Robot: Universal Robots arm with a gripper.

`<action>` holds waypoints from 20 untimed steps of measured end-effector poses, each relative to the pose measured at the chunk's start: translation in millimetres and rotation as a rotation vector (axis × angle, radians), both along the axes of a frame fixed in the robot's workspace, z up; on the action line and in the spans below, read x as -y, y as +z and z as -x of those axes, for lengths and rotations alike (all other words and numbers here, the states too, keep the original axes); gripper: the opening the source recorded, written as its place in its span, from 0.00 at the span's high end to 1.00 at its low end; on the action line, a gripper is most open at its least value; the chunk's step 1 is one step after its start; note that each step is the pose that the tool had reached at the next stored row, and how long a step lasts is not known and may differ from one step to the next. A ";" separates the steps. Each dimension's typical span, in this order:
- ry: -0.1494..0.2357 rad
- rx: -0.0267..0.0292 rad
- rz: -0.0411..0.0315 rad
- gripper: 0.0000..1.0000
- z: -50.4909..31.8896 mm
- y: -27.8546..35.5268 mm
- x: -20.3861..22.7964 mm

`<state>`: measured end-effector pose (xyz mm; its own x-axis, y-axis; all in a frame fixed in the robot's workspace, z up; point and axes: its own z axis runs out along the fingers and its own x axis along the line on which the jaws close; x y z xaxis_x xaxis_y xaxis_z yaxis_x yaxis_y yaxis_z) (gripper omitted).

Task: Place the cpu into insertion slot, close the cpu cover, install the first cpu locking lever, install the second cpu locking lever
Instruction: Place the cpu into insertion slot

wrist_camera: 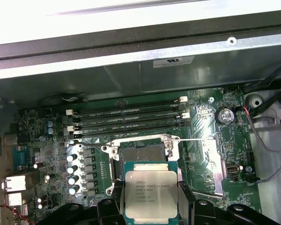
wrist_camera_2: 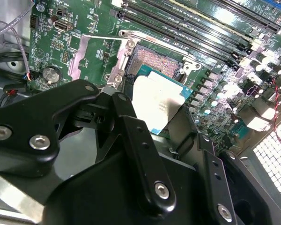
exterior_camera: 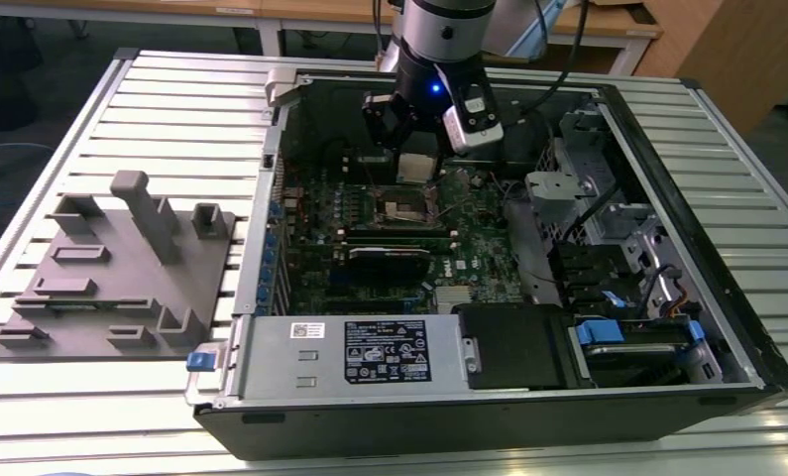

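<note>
Chip first: the cpu [wrist_camera: 151,197] looked like a flat square with a dull silvery metal top and a thin green rim, with print on it that I could not read. The gripper [wrist_camera: 151,191] had closed on it, black fingers [wrist_camera: 117,204] pressed against two opposite sides, and held it over the green motherboard [wrist_camera: 215,108], just beside the insertion slot [wrist_camera: 141,152] and not seated in it. The slot lay uncovered, its dark centre bare, with the cpu cover [wrist_camera: 214,164] swung back beside it. In the first wrist view the chip's near edge ran off the frame — I could not see it whole. In the second wrist view glare bleached its top almost white, and a finger link hid one side.
</note>
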<state>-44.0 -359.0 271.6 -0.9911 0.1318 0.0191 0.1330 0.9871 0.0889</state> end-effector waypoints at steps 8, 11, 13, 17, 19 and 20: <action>-0.013 0.0000 0.0000 0.46 0.0 -0.1 0.0; -0.016 0.0000 0.0000 0.46 0.0 -0.1 0.0; -0.016 0.0000 0.0000 0.46 0.0 -0.1 0.0; -0.021 0.0000 0.0000 0.46 0.0 -0.1 0.0; -0.036 0.0000 0.0000 0.46 0.0 -0.2 0.0; -0.043 0.0000 0.0000 0.46 0.0 -0.2 0.0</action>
<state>-44.0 -359.0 271.3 -0.9844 0.1747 0.0192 0.1757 0.9804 0.0890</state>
